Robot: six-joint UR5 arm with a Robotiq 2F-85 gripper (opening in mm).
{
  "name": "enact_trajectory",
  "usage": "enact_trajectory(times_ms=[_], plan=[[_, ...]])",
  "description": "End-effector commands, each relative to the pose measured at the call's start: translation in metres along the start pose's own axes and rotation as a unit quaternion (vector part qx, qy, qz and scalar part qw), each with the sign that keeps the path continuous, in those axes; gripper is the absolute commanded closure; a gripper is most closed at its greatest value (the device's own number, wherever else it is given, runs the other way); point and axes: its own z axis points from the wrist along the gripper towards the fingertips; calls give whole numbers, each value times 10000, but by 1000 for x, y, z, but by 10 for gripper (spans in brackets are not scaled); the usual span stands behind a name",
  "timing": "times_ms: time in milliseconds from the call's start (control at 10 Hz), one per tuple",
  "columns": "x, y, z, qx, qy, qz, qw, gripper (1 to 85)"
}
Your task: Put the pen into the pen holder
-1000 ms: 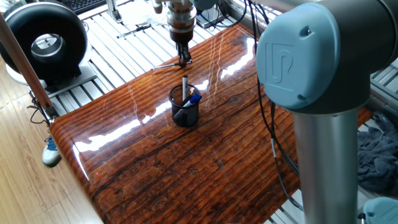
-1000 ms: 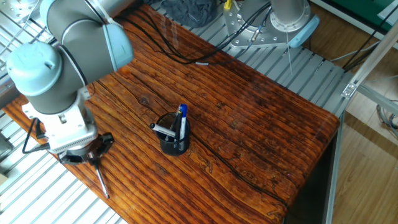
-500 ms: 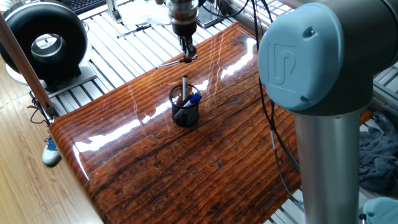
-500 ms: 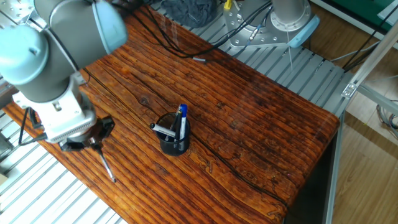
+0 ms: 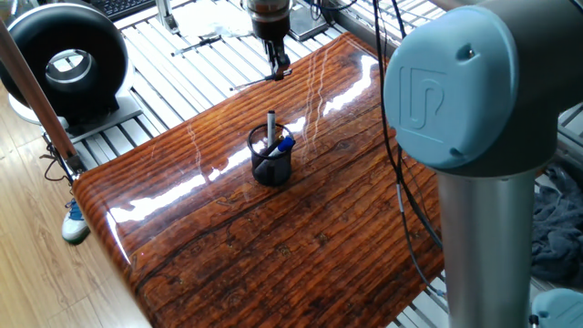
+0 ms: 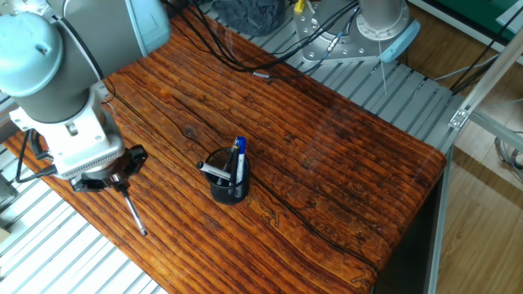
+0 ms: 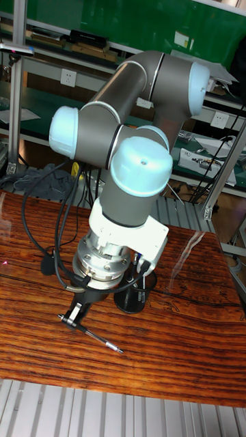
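The end effector has its two fingers pinched on one end of the pen, a very slim silvery stick that slants away from the grip above the glossy striped-wood worktop, near its edge. Well apart from the end effector, toward the middle of the worktop, stands the pen holder, a round black see-through mesh cup. In it lean a grey pen and a blue-capped pen.

- The gripper has moved toward the top of the frame in one fixed view, lifting clear of the table.
- The pen, clamped at one end, rose with it.
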Motion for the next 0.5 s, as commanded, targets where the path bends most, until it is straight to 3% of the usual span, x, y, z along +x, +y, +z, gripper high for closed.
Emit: enact_trajectory(times_ms=[0, 400], plan=[[11, 1, -5, -48, 183, -268, 9995, 843], [13, 0, -5, -39, 228, -166, 9996, 843]])
